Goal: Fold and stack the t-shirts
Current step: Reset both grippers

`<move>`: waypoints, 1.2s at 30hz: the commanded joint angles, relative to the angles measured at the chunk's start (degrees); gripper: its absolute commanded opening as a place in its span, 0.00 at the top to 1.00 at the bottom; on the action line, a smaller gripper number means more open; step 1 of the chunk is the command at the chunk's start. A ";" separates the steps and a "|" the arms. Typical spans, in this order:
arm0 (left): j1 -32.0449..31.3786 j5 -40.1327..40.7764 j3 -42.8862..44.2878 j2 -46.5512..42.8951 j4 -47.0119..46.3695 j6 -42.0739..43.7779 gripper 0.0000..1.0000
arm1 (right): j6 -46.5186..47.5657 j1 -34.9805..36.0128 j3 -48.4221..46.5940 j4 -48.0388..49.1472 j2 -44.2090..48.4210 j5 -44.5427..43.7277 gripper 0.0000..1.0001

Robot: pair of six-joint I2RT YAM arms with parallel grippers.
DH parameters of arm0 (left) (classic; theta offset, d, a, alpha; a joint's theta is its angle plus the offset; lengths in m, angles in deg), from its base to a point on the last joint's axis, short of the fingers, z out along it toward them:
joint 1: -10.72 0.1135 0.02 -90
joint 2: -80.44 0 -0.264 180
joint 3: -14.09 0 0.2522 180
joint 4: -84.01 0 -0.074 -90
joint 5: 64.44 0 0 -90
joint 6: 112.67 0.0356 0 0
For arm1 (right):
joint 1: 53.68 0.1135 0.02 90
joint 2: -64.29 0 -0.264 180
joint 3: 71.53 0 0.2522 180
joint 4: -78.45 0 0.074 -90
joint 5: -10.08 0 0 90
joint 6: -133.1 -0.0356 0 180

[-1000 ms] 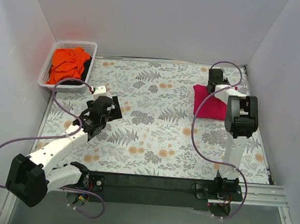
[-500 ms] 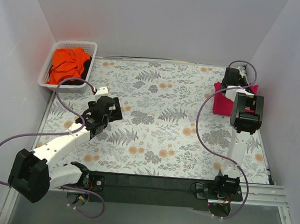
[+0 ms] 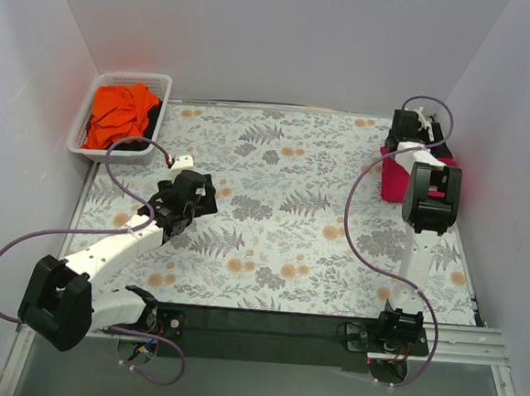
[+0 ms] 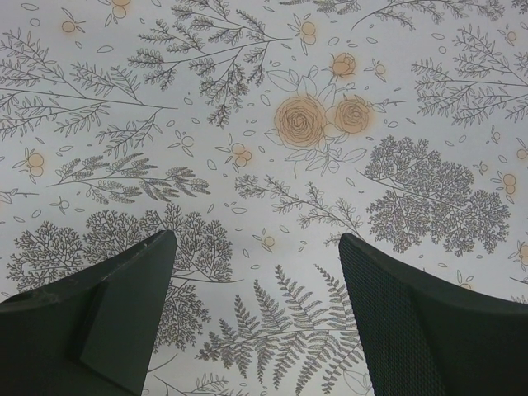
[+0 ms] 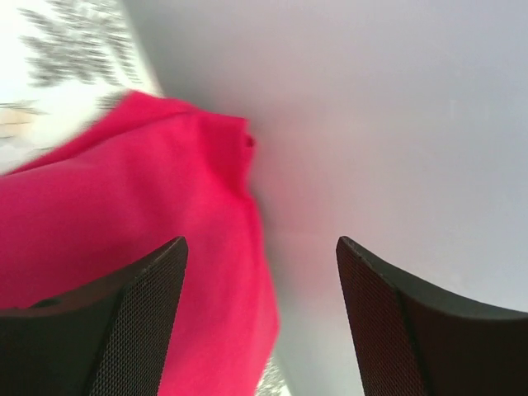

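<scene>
The folded magenta-pink t-shirt (image 3: 393, 181) lies at the table's far right, pushed up against the side wall, partly hidden under my right arm. My right gripper (image 3: 410, 129) hovers over its back end and is open; in the right wrist view the pink cloth (image 5: 124, 214) sits below and left of the gripper (image 5: 260, 247), with nothing held between the fingers. The orange t-shirt (image 3: 120, 113) is bunched in the white basket (image 3: 132, 78) at the back left. My left gripper (image 3: 203, 193) is open over bare tablecloth (image 4: 256, 247), well apart from both shirts.
The grey right wall (image 5: 396, 124) is very close to my right gripper. A floral tablecloth (image 3: 282, 209) covers the table. A dark cloth edge shows beside the orange shirt in the basket.
My right gripper dragged the pink shirt rightward to the wall, then opened and let it go. The left arm shifted only slightly.
</scene>
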 commanded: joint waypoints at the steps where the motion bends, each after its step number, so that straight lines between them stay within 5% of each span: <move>1: 0.15 1.66 -0.15 -1.89 -0.36 0.14 0.26 | -12.11 3.87 -5.00 -12.02 8.47 8.38 0.33; 9: 0.15 4.03 -0.68 -8.66 -1.50 -0.12 0.25 | -27.66 8.46 4.02 -26.00 25.60 25.86 0.29; 17: 0.15 6.67 9.33 -18.06 8.07 2.51 0.21 | -37.87 7.94 18.71 -31.89 61.37 44.70 0.12; 21: 0.15 6.32 12.67 -26.74 10.71 2.08 0.16 | -38.84 7.76 23.99 -32.16 77.45 46.47 0.02; 25: 0.06 7.29 13.47 -35.34 12.56 -0.03 0.14 | -37.97 8.80 29.88 -29.88 95.45 43.32 0.02; 36: 0.15 10.45 2.93 -53.22 8.26 1.90 0.11 | -30.67 10.04 44.65 -20.48 118.78 42.95 0.02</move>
